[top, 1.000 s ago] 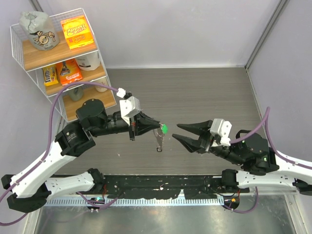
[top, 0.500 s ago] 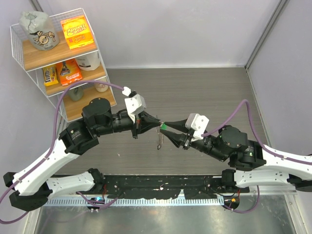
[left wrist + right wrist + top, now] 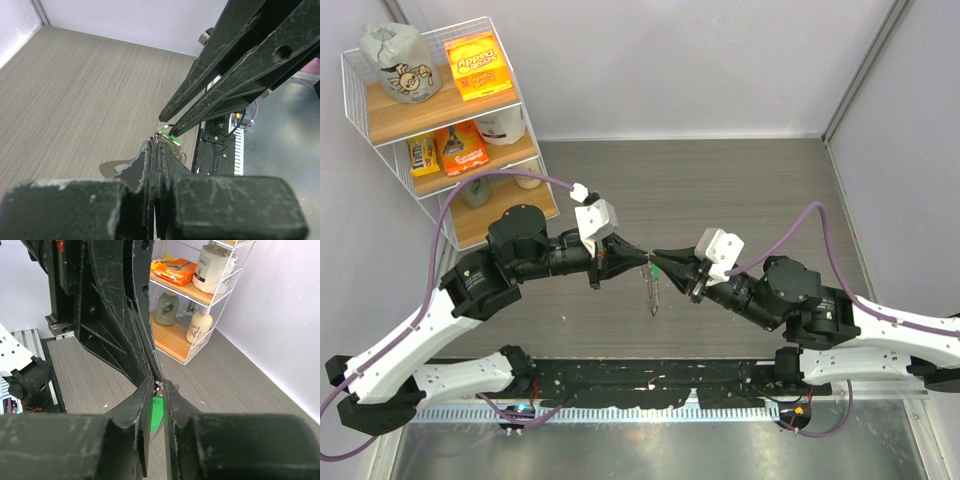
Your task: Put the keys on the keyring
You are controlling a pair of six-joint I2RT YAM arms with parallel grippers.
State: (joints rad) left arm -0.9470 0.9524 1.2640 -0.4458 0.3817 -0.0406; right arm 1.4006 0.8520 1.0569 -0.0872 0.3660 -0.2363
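Where the two arms meet nose to nose above the middle of the grey wood-grain table (image 3: 750, 190), the left gripper (image 3: 639, 257) reaches in from 9 o'clock and the right gripper (image 3: 660, 259) from 3 o'clock, their tips almost touching. The left jaws are pressed flat together and pinch the top of the keyring (image 3: 651, 290), whose thin silvery chain hangs from that pinch toward 6 o'clock in the overhead view, clear of the table. Just beyond the left tips sits the key (image 3: 157, 412), its bright green head hanging below the right gripper's fingers (image 3: 225, 85). Those jaws stand narrow at the small metal part by the left tips, but whether the pads actually press on it cannot be told from either wrist view. Off at 10 o'clock, against the wall, stands a white wire shelf rack (image 3: 362, 110) holding boxes, a bag and bottles.
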